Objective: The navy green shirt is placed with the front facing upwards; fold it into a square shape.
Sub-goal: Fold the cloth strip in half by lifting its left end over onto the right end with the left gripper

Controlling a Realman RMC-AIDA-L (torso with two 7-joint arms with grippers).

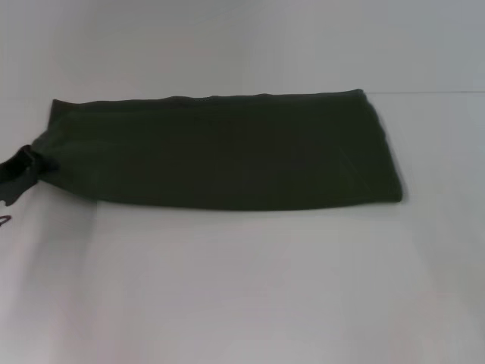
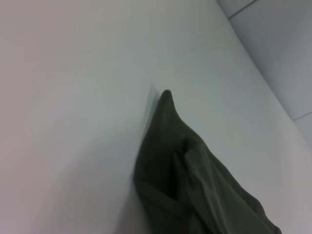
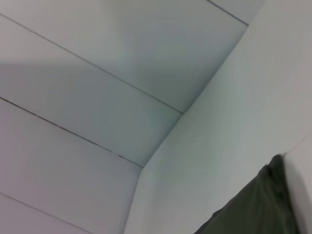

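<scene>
The navy green shirt (image 1: 220, 152) lies on the white table (image 1: 242, 288) as a long dark band running left to right, with no print or collar showing. My left gripper (image 1: 21, 168) sits at the band's left end, at the picture's edge, and is shut on a pinched corner of the cloth. In the left wrist view the shirt (image 2: 195, 185) bunches up close to the camera and tapers to a point. A corner of the shirt (image 3: 258, 204) shows in the right wrist view. My right gripper does not show in any view.
A seam in the tabletop runs right from the shirt's back right corner. Pale panelled walls rise beyond the table. Bare white tabletop spreads in front of the shirt.
</scene>
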